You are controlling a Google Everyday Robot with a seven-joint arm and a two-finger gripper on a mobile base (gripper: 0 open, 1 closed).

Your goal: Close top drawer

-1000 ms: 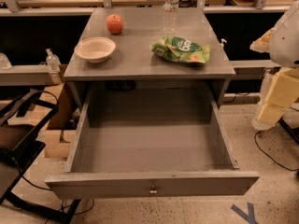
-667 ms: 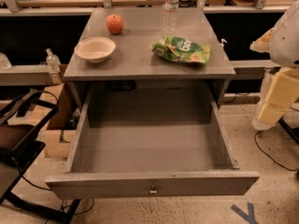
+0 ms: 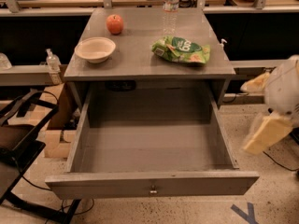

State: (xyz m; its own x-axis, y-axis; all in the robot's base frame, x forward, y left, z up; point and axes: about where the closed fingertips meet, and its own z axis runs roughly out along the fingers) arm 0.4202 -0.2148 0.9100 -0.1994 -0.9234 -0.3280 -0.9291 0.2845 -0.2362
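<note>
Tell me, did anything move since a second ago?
The gripper, out to the right of the top drawer, has dropped lower in the picture, nearer the drawer's right front corner, without touching it. Nothing was grabbed or let go. The top drawer is still pulled wide open, and the apple, bowl, chip bag and water bottle have not moved.
</note>
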